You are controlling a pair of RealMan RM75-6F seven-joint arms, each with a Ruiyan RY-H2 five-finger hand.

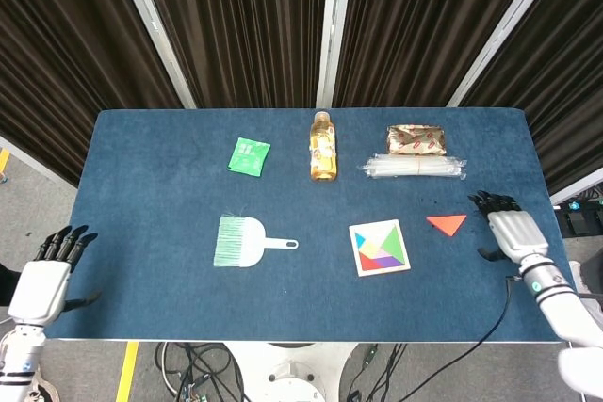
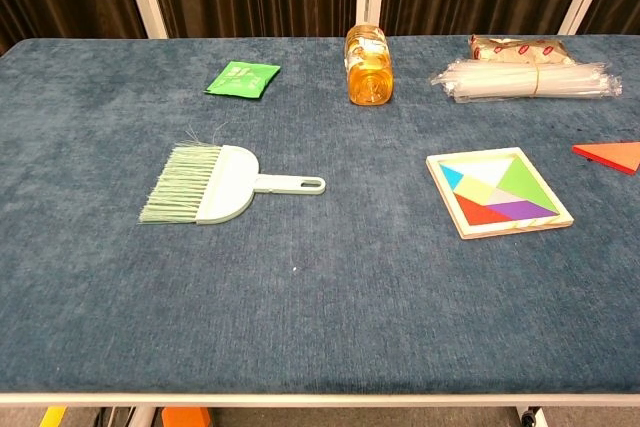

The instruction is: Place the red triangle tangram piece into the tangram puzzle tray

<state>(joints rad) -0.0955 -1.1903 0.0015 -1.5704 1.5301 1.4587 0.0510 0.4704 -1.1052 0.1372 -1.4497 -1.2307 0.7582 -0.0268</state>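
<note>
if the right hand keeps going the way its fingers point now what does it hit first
Most likely the straw bundle. In the head view the right hand lies just right of the red triangle, fingertips aimed up and left past it toward the straws, with only bare table between. Its height above the table is unclear, so it might pass over.

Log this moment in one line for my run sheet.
right hand: open, beside red triangle | left hand: open, idle | tray: unfilled

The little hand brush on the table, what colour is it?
The brush is pale mint green, bristles and handle alike; the chest view shows it best.
</note>
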